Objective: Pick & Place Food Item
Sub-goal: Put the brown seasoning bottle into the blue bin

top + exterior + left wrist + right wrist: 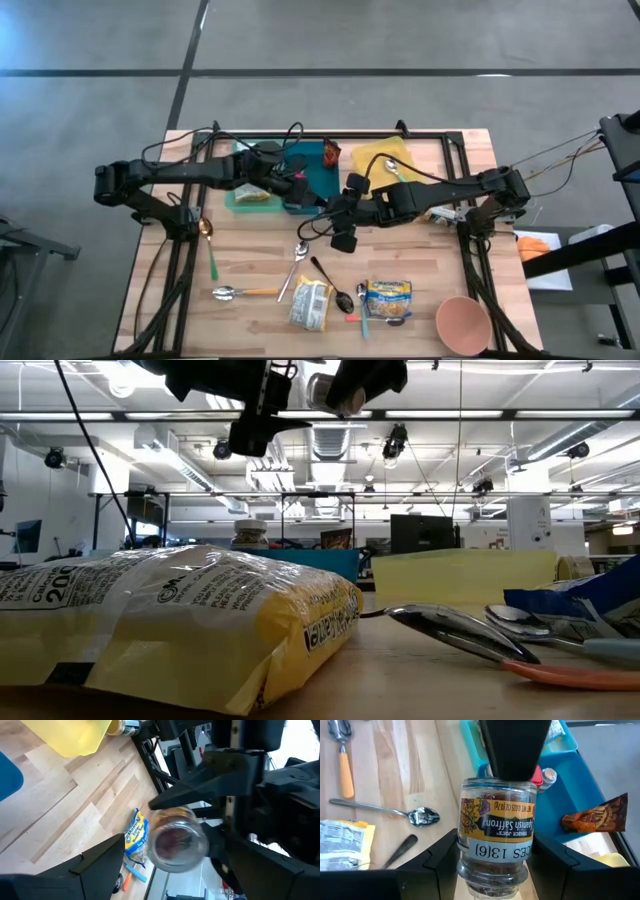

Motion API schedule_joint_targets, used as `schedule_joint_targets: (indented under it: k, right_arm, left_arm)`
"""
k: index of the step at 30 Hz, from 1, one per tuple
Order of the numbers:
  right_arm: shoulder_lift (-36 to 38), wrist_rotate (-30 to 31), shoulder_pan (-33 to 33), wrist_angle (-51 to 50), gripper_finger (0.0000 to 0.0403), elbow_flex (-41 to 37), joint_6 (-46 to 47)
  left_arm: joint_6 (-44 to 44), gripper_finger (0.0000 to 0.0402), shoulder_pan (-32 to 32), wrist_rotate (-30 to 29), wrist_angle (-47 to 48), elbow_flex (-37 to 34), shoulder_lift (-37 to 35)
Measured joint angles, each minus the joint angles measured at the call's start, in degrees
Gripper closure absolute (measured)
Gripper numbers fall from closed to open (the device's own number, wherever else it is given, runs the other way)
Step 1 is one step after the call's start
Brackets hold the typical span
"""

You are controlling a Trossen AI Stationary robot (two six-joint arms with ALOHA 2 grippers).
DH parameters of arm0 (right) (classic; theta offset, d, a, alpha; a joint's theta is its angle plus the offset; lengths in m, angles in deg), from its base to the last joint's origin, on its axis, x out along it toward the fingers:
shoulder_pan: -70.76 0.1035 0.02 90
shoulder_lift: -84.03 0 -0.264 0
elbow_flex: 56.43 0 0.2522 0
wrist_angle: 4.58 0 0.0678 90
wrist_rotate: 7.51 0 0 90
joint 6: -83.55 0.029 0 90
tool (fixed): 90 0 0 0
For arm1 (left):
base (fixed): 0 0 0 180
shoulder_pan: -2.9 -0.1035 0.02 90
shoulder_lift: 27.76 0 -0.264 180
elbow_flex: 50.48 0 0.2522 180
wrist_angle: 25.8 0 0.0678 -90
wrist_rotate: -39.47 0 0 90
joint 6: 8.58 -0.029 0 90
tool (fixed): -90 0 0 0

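**benchrat:** Grippers first, what's the right gripper (492, 870) doing?

**tablecam:** Pinching a glass saffron jar (496, 832), one finger on each side, up off the wooden table (420, 270) near its middle. Left gripper (165, 865) is right there too, fingers spread wide around the jar's end, not gripping it.

**benchrat:** And around it?

**tablecam:** Blue bin (555, 805) just past the jar, snack packet (595, 819) inside it. Spoon (395, 812) and yellow bag (342, 845) lie on the wood, yellow tray (80, 735) farther off.
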Motion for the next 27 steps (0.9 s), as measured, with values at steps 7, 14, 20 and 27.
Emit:
schedule_joint_targets:
  k: [7,14,20,27]
  right_arm:
    - [-0.34,-0.08,-0.09,1.5,0.0218,1.23,-1.69]
    - [-0.42,0.09,-0.4,5.48,0.0218,1.04,-3.15]
    - [-0.42,0.23,-0.82,5.95,0.0218,0.99,-3.38]
    - [-0.42,0.2,-0.82,5.69,0.0218,0.9,-3.28]
  left_arm:
    - [0.08,0.005,0.48,-0.53,-0.52,0.0,0.07]
    - [-0.45,0.0055,0.94,-1.75,-1.0,0.0,0.07]
    - [-1.37,0.0114,1.2,-1.47,-1.46,0.0,0.07]
    - [-1.72,0.021,1.25,-1.12,-3.06,0.0,0.07]
